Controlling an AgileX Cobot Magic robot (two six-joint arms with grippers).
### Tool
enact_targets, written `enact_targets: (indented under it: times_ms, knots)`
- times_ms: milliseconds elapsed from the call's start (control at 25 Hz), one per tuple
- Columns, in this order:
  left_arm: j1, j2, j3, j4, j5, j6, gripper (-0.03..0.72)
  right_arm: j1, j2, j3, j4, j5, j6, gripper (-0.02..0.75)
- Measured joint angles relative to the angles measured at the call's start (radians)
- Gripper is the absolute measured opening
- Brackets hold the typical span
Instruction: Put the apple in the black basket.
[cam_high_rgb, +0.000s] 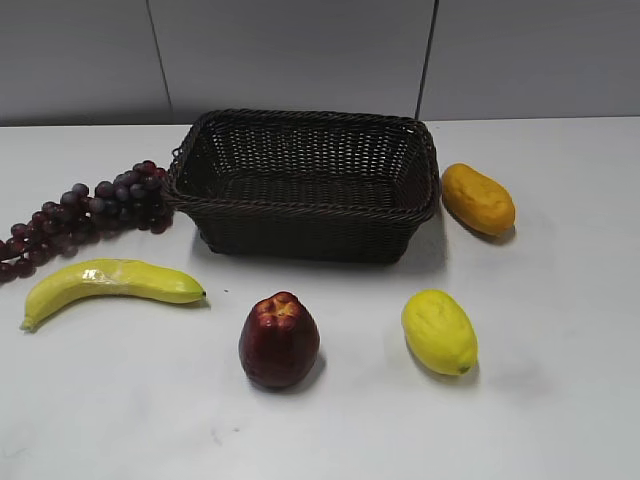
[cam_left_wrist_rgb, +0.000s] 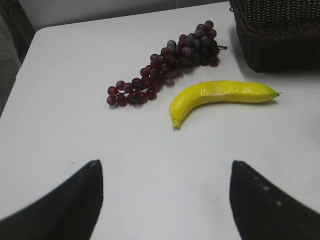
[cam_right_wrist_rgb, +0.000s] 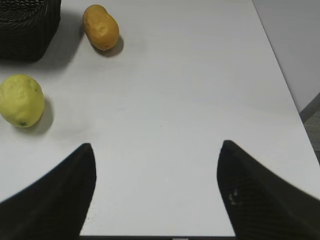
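Apple (cam_high_rgb: 279, 340) — glossy, lumpy-topped (dark red) — before woven basket (cam_high_rgb: 305, 183)

apple (cam_high_rgb: 279, 340) before basket (cam_high_rgb: 305, 185), lemon (cam_high_rgb: 439, 331) right

Red apple (cam_high_rgb: 279, 340) upright, before empty black basket (cam_high_rgb: 305, 182)
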Motion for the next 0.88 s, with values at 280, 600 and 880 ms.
enact_targets:
  times_ms: [280, 600, 880]
  knots:
    - [0.000, 0.000, 0.000, 0.000, 0.000, 0.000, 0.580, 0.000, 0.000, 0.000, 0.000, 0.000, 0.000, 0.573]
    - [0.000, 0.000, 0.000, 0.000, -0.007, 0.000, 0.579, 0.000, 0.000, 0.000, 0.000, 0.000, 0.000, 0.573]
    - [0.000, 0.091, -0.085, -0.006, -0.123, 0.002, 0.579, 0.000, 0.000, 0.000, 0.000, 0.000, 0.000, 0.573]
